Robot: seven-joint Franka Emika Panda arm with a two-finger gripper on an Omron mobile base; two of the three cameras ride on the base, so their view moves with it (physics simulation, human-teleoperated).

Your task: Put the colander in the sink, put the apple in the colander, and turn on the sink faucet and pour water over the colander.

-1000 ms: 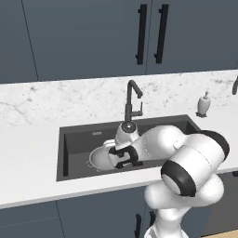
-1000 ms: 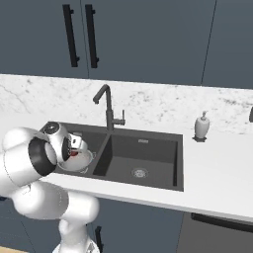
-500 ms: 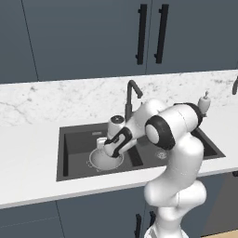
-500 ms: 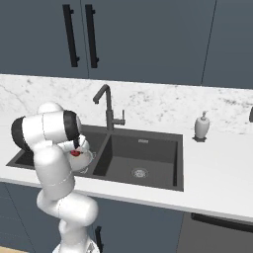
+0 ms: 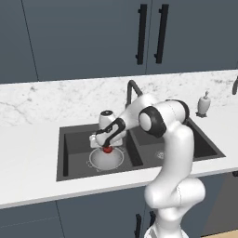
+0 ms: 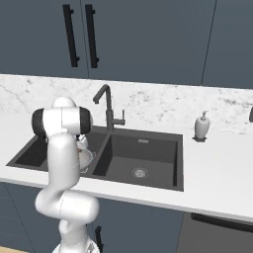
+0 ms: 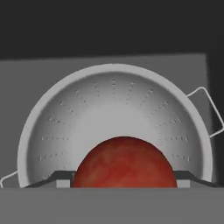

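white pump bottle (image 6: 201, 125) upright on marble tabletop (image 6: 217, 173), right of basin | dark cabinets (image 5: 93, 37) above, black bar handles (image 5: 142, 33)

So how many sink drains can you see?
1: a round silver drain on the floor of the sink's right basin. The left basin's may be hidden under the colander.

The arm reaches down and leftward, its gripper (image 5: 107, 148) clamped around the apple (image 5: 107, 149).

We record: white marble bench (image 5: 32, 153) and backsplash (image 6: 163, 106); dark blue cabinets (image 5: 88, 37), black handles (image 5: 142, 34); evenly lit.
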